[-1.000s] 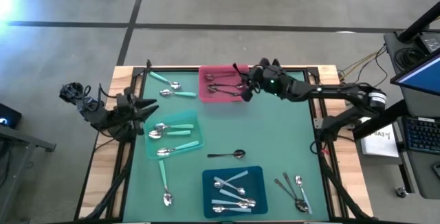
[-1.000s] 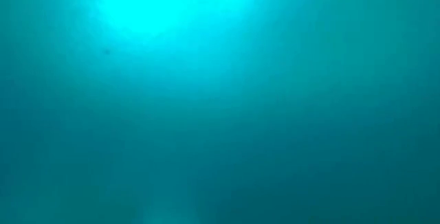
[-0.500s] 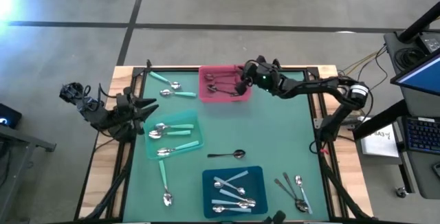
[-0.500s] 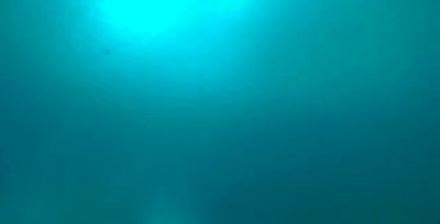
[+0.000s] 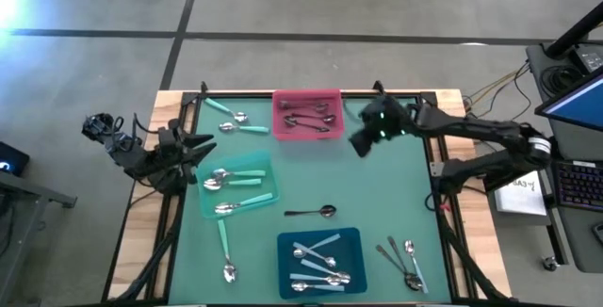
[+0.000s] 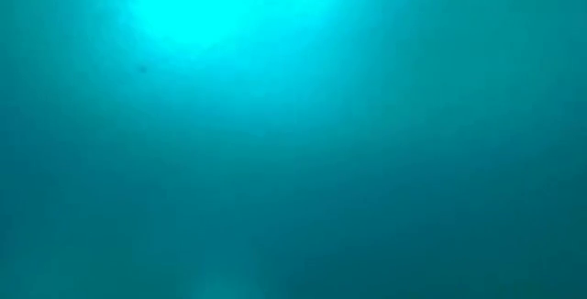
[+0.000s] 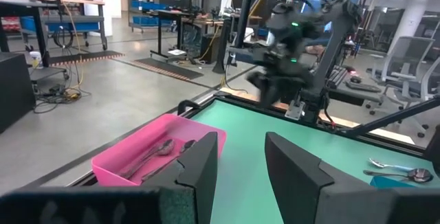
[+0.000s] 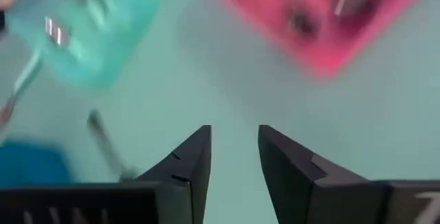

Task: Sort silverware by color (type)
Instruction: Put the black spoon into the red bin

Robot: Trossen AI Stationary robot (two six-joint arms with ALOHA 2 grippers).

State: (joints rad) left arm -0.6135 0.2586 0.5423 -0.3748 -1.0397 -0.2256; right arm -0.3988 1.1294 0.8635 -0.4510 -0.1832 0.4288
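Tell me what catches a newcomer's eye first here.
Three flat square trays on the green mat: a pink tray at the far edge with dark-handled spoons, a mint-green tray on the left, a blue tray at the near edge. The right gripper hovers, empty and open, beside the pink tray; the left gripper waits at the left edge.

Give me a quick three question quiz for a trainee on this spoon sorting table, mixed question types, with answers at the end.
1. True or false: the right gripper is holding a spoon.
2. Which tray holds the dark-handled spoons: A the pink tray, B the green tray, C the blue tray?
3. Name the loose spoon lying alone near the table's middle by its handle colour.

Key
1. False: its fingers are open and empty, over bare mat beside the pink tray.
2. A.
3. The dark-handled spoon, between the green and blue trays.
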